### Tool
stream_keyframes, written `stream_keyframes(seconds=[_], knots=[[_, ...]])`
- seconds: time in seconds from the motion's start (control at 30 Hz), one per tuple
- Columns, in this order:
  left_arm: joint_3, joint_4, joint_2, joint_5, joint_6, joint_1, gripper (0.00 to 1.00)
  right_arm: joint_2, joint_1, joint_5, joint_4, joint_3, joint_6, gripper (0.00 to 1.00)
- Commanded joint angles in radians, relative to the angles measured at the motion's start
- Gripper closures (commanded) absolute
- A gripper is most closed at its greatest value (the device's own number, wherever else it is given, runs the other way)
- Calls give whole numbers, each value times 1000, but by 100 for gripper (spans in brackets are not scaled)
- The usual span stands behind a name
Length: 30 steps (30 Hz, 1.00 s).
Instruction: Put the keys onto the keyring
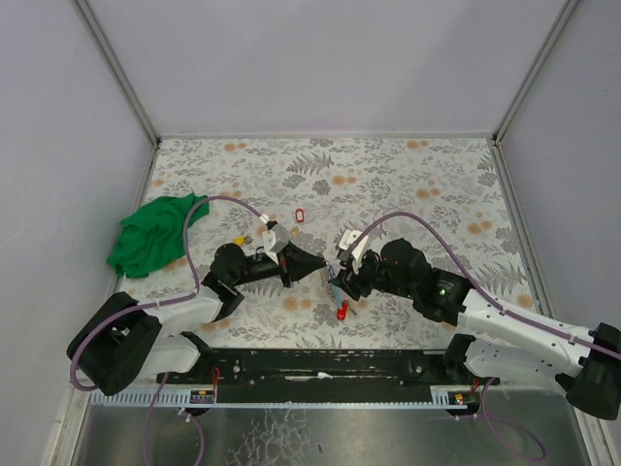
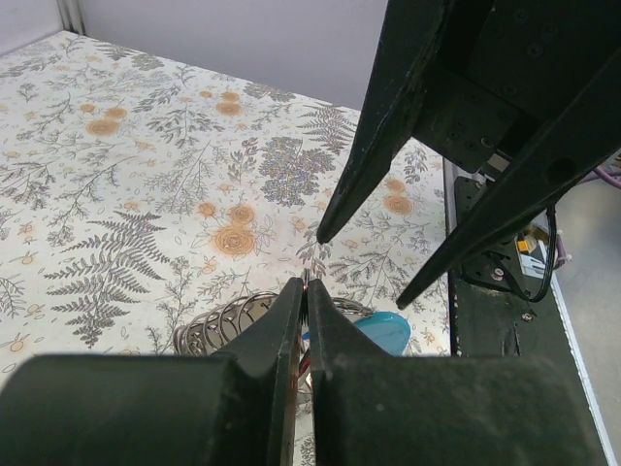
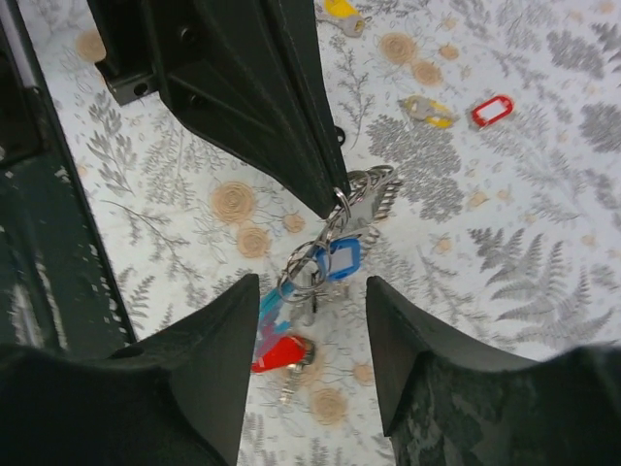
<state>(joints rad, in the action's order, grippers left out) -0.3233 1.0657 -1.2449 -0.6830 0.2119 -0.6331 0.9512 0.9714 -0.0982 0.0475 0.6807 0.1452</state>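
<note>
My left gripper (image 1: 318, 264) is shut on the metal keyring (image 3: 337, 206) and holds it above the table; its tips show in the left wrist view (image 2: 307, 287). A blue-tagged key (image 3: 340, 258) and linked rings (image 3: 303, 280) hang from it, beside a coiled wire ring (image 2: 221, 320). A light blue tag (image 2: 385, 330) hangs below. A red-tagged key (image 3: 283, 353) hangs at the lower end of the bunch, also seen from above (image 1: 343, 311). My right gripper (image 3: 310, 291) is open and empty, its fingers on either side of the hanging bunch, just below it.
A loose red tag (image 3: 492, 110) and yellow-tagged keys (image 3: 427, 110) lie farther back on the floral cloth (image 1: 417, 184). A green cloth (image 1: 155, 233) is bunched at the left. Grey walls enclose the table.
</note>
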Motion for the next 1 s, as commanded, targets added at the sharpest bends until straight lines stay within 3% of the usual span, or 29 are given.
stream_keyframes(seconds=[0.0, 0.3, 0.5, 0.63, 0.87, 0.97], knots=[[-16, 17, 19, 29, -17, 4, 100, 21, 8, -17, -59, 6, -203, 43], [-22, 7, 17, 47, -11, 4, 100, 70, 57, 54, -94, -35, -291, 43], [-20, 8, 21, 52, -3, 4, 100, 107, 105, 207, -100, -51, -301, 48], [-19, 6, 29, 49, 0, 3, 100, 107, 111, 268, -130, -80, -303, 59], [-26, -25, 46, 53, -4, -16, 100, 116, 112, 295, -194, -104, -313, 92], [-31, -65, 62, 66, -25, -45, 94, 111, 112, 324, -224, -117, -324, 100]])
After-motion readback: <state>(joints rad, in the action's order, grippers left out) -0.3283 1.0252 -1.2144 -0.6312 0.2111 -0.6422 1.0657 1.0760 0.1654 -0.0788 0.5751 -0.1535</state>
